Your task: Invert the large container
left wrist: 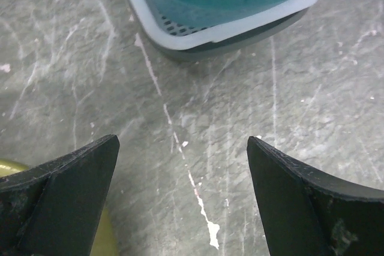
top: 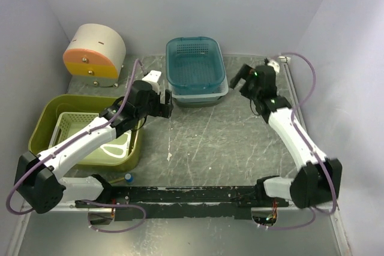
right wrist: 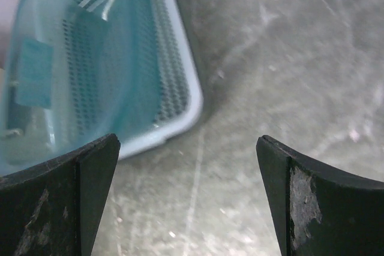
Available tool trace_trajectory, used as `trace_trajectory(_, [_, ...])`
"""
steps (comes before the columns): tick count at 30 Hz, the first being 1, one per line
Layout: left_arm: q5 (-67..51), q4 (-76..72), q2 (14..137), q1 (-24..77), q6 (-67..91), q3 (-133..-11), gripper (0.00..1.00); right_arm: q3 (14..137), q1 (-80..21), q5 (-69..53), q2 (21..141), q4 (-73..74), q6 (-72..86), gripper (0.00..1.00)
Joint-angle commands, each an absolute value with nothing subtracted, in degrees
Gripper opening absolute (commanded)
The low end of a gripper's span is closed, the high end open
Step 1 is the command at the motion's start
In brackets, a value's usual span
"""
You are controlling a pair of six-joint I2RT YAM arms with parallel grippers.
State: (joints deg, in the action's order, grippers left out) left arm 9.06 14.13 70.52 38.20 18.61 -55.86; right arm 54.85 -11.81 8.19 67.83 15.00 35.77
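The large container (top: 42, 125) is an olive-green tub standing open side up at the left of the table, with a pale green tray (top: 75, 127) inside it. My left arm reaches over its right part. My left gripper (top: 168, 104) is open and empty, just past the tub's right wall, over bare table. In the left wrist view the gripper (left wrist: 183, 142) has its jaws wide apart, and a sliver of the tub (left wrist: 108, 241) shows at the bottom left. My right gripper (top: 239, 80) is open and empty at the back right; it also shows in the right wrist view (right wrist: 187, 139).
A teal bin (top: 195, 64) sits stacked on a white basket (left wrist: 198, 40) at the back centre, between the two grippers. It also shows in the right wrist view (right wrist: 72, 70). A cream-and-orange round object (top: 94, 51) stands at the back left. A small blue-capped thing (top: 128, 178) lies by the tub's near corner.
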Motion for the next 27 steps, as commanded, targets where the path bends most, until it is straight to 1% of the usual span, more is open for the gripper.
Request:
trace_trajectory(1, [13.5,17.0,69.2,38.2,19.6,-57.8,1.0,68.8,-16.1,9.4,78.8,18.5,38.0,1.0])
trace_trajectory(4, [14.2,15.9,66.7,38.2,19.6,-56.7,1.0,77.7,-20.2,14.7,86.8,20.2,35.3,1.0])
trace_trajectory(7, [14.5,17.7,65.9,38.1,19.6,-57.4,1.0,88.3,-20.2,15.3,97.1,24.9,33.3,1.0])
trace_trajectory(12, [13.6,19.0,65.1,38.1,19.6,-57.2,1.0,107.5,-20.2,18.2,113.5,34.5,29.1,0.86])
trace_trajectory(14, [13.3,19.5,64.8,38.1,19.6,-57.2,1.0,112.1,-20.1,19.6,118.6,37.8,28.2,0.83])
trace_trajectory(16, [13.1,19.8,64.6,38.1,19.6,-57.0,1.0,113.4,-20.1,19.7,120.1,38.1,27.2,0.79])
trace_trajectory(19, [13.0,19.9,64.8,38.1,19.6,-56.5,1.0,113.8,-19.7,18.6,121.3,38.2,25.8,0.69])
trace_trajectory(22, [12.7,19.9,65.5,38.1,19.6,-56.5,1.0,113.8,-19.3,17.7,122.2,38.9,25.5,0.51])
trace_trajectory(25, [12.4,20.2,66.0,38.1,19.6,-56.9,1.0,111.5,-19.1,17.4,119.9,37.0,25.3,0.33])
trace_trajectory(26, [12.4,20.2,66.0,38.1,19.6,-56.9,1.0,110.6,-19.1,17.1,118.6,36.1,25.2,0.29])
trace_trajectory(27, [12.4,20.3,66.0,38.1,19.6,-56.9,1.0,109.8,-19.1,16.8,117.3,35.3,24.9,0.27])
